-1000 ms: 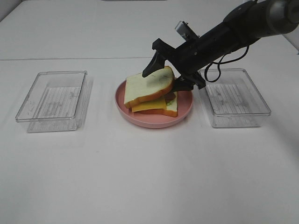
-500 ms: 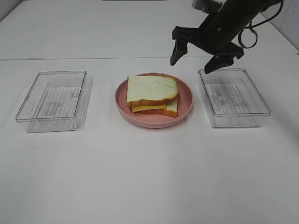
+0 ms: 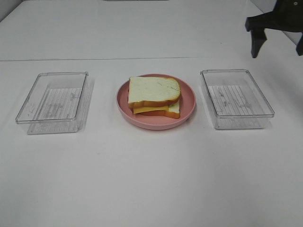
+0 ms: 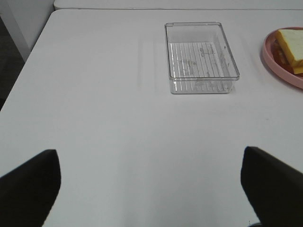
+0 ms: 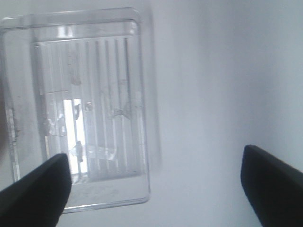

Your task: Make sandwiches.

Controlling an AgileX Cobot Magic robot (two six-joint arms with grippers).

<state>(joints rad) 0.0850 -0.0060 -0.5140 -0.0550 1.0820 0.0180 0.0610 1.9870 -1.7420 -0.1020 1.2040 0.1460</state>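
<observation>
A sandwich lies stacked on the pink plate in the table's middle: a white bread slice on top, yellow cheese and a second slice beneath, a bit of green at the edge. My right gripper hangs open and empty at the far right, up above the table behind the right tray; the right wrist view shows its dark fingertips spread wide over that tray. My left gripper is open and empty over bare table, well short of the left tray. The sandwich's edge shows there.
Two clear plastic trays flank the plate, one on the left and one on the right, both empty. The white table runs wide in front of them. The left arm does not show in the exterior high view.
My right gripper let go of the top bread slice, which now lies flat on the stack. The gripper opened and drew back up and to the right, away from the plate.
</observation>
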